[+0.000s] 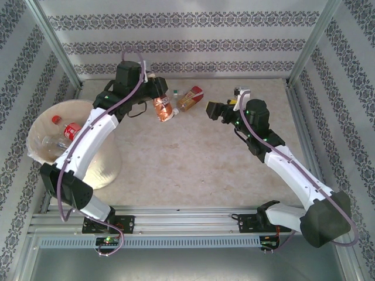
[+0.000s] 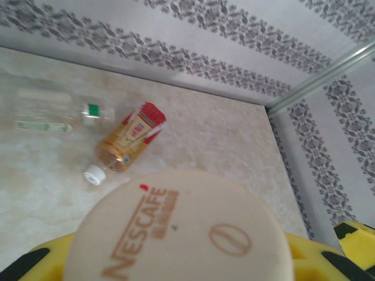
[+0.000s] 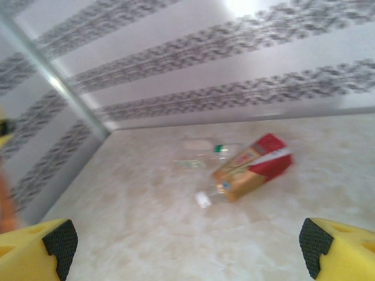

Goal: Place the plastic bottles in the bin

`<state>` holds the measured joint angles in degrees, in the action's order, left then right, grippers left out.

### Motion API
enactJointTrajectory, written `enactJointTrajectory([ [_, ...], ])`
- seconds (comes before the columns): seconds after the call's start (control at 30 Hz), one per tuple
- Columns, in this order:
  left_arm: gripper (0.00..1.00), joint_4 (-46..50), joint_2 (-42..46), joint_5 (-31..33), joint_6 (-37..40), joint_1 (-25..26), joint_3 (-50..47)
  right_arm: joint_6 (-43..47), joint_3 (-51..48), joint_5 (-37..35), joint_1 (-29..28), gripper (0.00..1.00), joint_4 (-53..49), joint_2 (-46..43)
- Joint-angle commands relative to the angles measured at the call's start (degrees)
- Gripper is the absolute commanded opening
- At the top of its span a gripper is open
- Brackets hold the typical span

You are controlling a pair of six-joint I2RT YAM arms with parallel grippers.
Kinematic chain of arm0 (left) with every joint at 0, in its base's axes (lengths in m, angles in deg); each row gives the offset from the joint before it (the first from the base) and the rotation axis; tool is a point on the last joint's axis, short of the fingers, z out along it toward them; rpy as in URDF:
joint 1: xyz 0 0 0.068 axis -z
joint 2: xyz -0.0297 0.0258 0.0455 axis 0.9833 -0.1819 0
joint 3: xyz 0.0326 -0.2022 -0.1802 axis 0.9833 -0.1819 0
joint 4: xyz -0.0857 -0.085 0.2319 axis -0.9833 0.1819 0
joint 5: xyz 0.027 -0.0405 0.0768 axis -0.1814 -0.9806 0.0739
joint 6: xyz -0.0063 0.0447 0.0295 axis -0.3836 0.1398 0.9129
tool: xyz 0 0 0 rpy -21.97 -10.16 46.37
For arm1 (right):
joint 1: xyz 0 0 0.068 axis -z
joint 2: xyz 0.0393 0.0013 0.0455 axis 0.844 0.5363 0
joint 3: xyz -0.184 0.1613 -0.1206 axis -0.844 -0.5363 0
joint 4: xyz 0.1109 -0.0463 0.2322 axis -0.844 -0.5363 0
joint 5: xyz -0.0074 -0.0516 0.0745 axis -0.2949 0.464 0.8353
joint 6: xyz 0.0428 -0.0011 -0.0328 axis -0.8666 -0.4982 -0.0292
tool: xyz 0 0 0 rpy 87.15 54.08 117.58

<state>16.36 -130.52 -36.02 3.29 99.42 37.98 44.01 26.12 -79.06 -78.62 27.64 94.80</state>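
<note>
My left gripper [image 1: 159, 98] is shut on a brown Nescafe bottle [image 1: 164, 110] and holds it above the far middle of the table. In the left wrist view the bottle's cream end [image 2: 176, 228] sits between the yellow fingers [image 2: 35, 263]. An amber bottle with a red label [image 1: 190, 99] [image 2: 130, 139] [image 3: 252, 167] lies on the table just right of it. Left of that lies a clear bottle with a green cap [image 1: 174, 92] [image 2: 58, 114] [image 3: 205, 153]. My right gripper [image 1: 218, 109] [image 3: 187, 257] is open and holds nothing, right of the amber bottle. The bin [image 1: 38, 126] stands at the left.
Inside the bin lie a red-capped bottle [image 1: 67, 130] and a clear one [image 1: 50, 142]. Patterned walls and metal corner posts [image 1: 307, 44] close off the table. The left arm [image 1: 88, 137] reaches over the bin's right side.
</note>
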Motion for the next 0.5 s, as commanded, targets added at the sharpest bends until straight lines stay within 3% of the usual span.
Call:
enactJointTrajectory([
  [0.0, 0.37, 3.9, 5.1, 4.7, 3.0, -1.4, -0.2, -4.9, -1.6, -8.5, 0.8, 0.98, 2.1, 1.4],
  [0.23, 0.38, 12.5, 11.8, 13.8, 7.6, -2.9, 2.8, -9.4, -0.1, -5.5, 1.5, 0.98, 3.1, 6.2],
  [0.47, 0.39, 20.8, 17.3, 33.6, 16.0, -3.2, 8.3, -10.9, 1.3, -3.4, 1.6, 0.98, 6.2, 9.3],
])
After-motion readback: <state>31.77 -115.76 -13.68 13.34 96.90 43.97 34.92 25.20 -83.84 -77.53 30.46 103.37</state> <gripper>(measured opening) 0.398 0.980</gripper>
